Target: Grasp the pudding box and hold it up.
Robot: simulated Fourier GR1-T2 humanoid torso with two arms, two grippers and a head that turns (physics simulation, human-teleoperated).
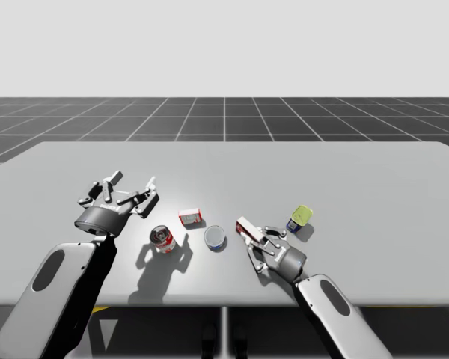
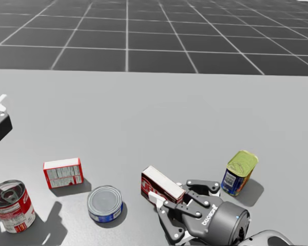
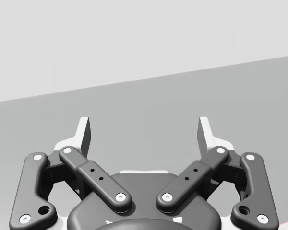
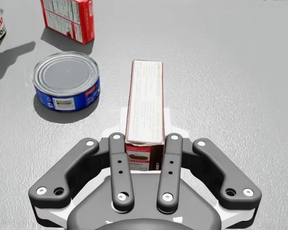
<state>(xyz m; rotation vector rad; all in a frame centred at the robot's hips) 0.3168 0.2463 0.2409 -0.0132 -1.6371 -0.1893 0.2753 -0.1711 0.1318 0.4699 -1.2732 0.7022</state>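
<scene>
Pudding box (image 4: 144,103), seemingly clamped, bears illegible print.

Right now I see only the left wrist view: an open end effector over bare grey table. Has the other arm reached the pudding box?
Observer: Yes. The right end effector is shut on the narrow dark red and white cardboard pudding box, one finger on each long side.
Reviewer: Anything crowding it?
Observer: A low blue metal tin stands beside the box, apart from it.
Reviewer: Is it held up?
Observer: The high view shows the box low over the grey table; I cannot tell whether it touches the surface.
</scene>
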